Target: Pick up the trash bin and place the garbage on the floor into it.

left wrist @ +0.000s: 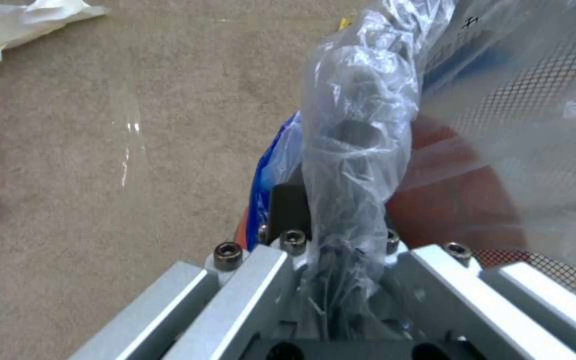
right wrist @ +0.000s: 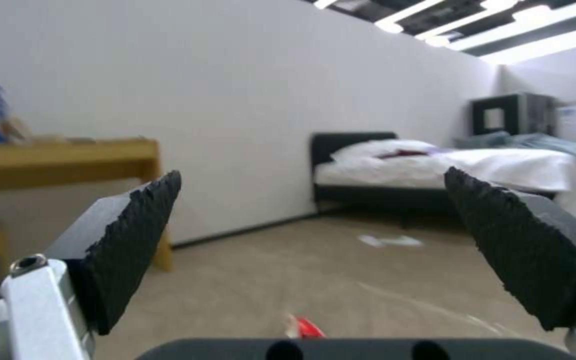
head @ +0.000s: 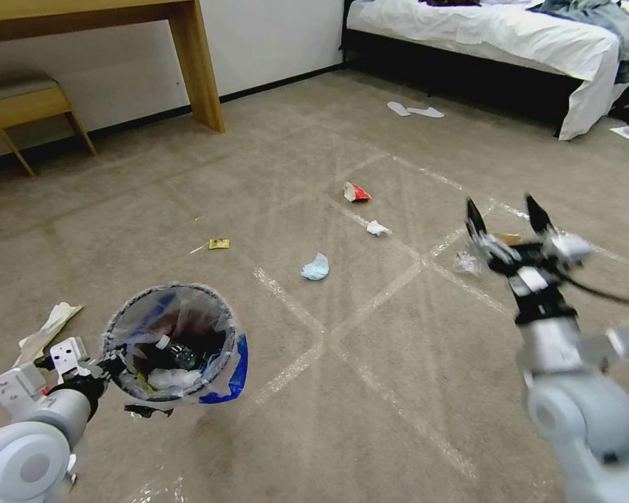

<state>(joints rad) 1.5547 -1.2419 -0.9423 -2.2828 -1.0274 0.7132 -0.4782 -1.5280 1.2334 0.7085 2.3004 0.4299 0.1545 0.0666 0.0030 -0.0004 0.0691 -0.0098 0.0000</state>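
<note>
Inside the trash bin (head: 171, 342), gripped by the left hand (head: 108, 365), apparently tissues; right hand (head: 507, 216) gapes.

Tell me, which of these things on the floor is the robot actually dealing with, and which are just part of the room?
Part of the job: trash bin held by the left gripper; red-white carton; white tissue; blue mask; yellow wrapper; open right gripper.

Just lying about: white slippers; bed; wooden stool.

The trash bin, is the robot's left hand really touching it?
Touching. In the left wrist view the left gripper is clamped on the plastic-lined rim of the trash bin; the head view shows the bin held up off the floor.
</note>
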